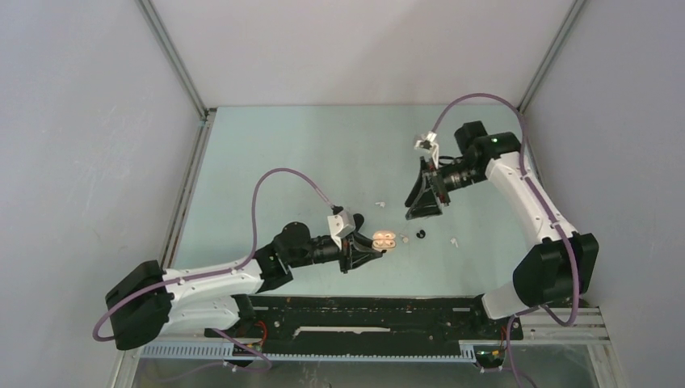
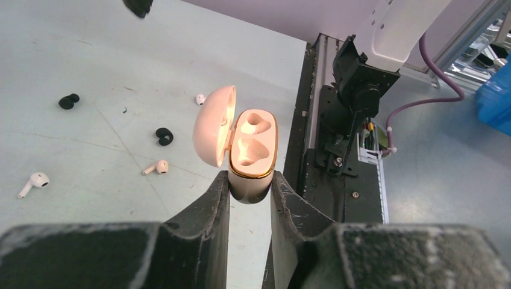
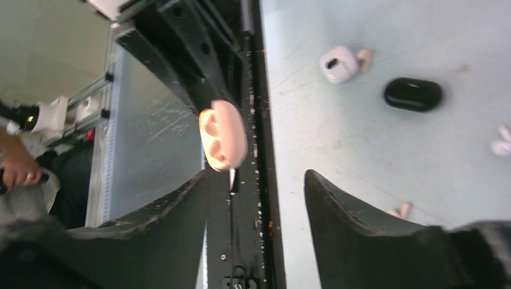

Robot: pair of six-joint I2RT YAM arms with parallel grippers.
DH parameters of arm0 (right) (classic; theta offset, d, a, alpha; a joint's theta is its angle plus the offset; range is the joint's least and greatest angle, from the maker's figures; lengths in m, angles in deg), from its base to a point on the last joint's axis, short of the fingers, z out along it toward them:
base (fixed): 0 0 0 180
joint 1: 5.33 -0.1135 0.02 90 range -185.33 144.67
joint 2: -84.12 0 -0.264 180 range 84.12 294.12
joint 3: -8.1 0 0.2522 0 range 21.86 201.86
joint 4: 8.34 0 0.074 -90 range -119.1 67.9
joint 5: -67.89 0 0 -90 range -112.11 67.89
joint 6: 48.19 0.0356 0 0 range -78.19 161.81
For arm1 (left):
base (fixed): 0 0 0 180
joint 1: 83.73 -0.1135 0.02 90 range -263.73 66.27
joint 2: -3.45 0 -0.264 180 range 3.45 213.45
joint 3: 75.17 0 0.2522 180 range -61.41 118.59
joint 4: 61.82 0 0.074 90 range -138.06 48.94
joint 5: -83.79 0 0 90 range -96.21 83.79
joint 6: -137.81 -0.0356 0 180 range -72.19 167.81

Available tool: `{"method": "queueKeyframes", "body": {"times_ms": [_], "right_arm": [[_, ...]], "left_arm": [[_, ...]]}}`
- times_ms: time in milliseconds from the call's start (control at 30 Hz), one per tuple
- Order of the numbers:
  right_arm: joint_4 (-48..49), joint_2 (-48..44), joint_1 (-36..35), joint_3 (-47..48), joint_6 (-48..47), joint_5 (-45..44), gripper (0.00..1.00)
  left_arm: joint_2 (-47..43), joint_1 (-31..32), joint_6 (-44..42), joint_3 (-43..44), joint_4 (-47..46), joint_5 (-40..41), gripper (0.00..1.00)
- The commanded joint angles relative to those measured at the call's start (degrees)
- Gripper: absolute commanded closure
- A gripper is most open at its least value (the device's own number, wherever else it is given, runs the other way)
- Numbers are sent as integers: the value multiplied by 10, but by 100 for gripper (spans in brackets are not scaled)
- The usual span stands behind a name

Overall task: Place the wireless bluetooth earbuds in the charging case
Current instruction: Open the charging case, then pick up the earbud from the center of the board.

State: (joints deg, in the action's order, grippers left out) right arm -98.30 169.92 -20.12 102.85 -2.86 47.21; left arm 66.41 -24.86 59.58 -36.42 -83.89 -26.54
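Zero earbuds (image 2: pixel 161 167) seated. Clamps open charging case (image 2: pixel 253 150) in left gripper (image 2: pixel 250 182); spreads right gripper (image 3: pixel 254 174) wide, empty, with earbuds lying just toward bench's near edge.

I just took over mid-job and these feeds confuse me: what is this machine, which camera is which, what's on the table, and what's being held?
Two robot arms stand at a table. The wide picture looks down from above; the other two come from a camera on each wrist. The left gripper is shut on an open pink charging case. The right gripper is open and empty. Loose white earbuds and black earbuds lie on the table, along with a white case and a black case.
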Motion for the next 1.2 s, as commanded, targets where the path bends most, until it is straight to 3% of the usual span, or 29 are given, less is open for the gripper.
{"method": "queueKeyframes", "body": {"times_ms": [0,67,133,300,500,800,1167], "right_arm": [[11,8,66,-6,-16,-31,46],[98,21,76,-38,73,-90,63],[206,27,69,-73,167,-194,71],[315,35,16,-132,282,-358,65],[361,64,-72,-159,320,-493,52],[391,130,-104,-158,341,-568,46],[381,158,-140,-159,324,-571,39]], "left_arm": [[-33,3,13,-18,-29,36,100],[-44,3,19,-29,-29,48,100],[-57,3,25,-42,-29,66,100],[-98,3,35,-68,-29,103,100],[-122,3,29,-77,-24,120,100],[-128,3,27,-67,-7,119,100],[-127,3,28,-59,2,118,100]]}}
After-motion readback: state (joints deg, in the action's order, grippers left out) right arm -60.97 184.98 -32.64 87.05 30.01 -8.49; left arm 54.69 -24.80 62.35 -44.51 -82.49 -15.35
